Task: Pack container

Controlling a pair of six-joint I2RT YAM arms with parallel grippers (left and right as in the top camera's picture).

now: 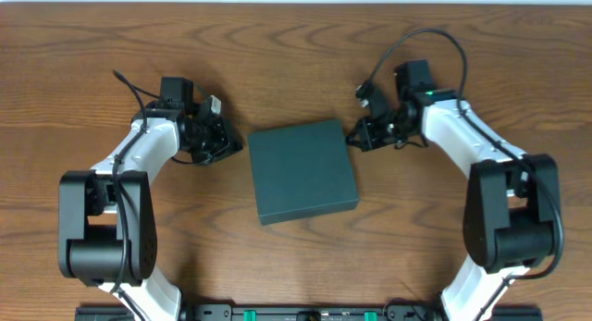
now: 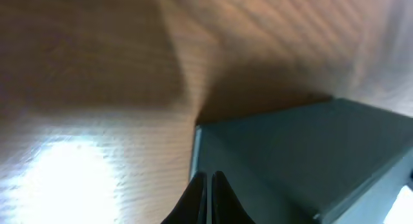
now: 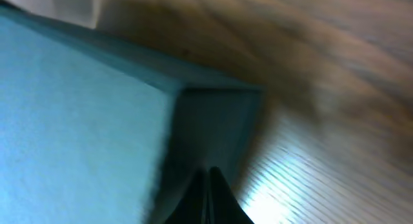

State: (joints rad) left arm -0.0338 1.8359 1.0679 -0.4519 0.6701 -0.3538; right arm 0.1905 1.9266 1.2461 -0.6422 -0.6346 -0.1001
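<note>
From above, the container (image 1: 303, 171) lies in the middle of the wooden table (image 1: 296, 43). It is a dark green-black square box with its top flat and shut, turned a little askew to the table's edge. The left gripper (image 1: 237, 147) sits just beside the box's far left corner, and the right gripper (image 1: 355, 136) just beside its far right corner. Both point inward at the box from opposite sides. From up here I cannot make out whether either tip touches the box, and neither holds anything.

In the left wrist view, the left gripper (image 2: 208, 180) has its two dark fingers pressed together with nothing between them. Their tips point at a corner of the container (image 2: 297, 153), whose side wall and top edge fill the lower right of the picture. The tips look to be right at the box's vertical edge, but the blur hides any contact. The table (image 2: 97, 75) shows behind, with a bright patch of glare at lower left.

In the right wrist view, the right gripper (image 3: 210, 182) is likewise pinched shut on nothing. Its tips are aimed at the shaded side wall of the container (image 3: 84, 108), just below a corner. The box's top spreads teal across the left half. The table (image 3: 335, 121) runs off to the right, blurred.
</note>
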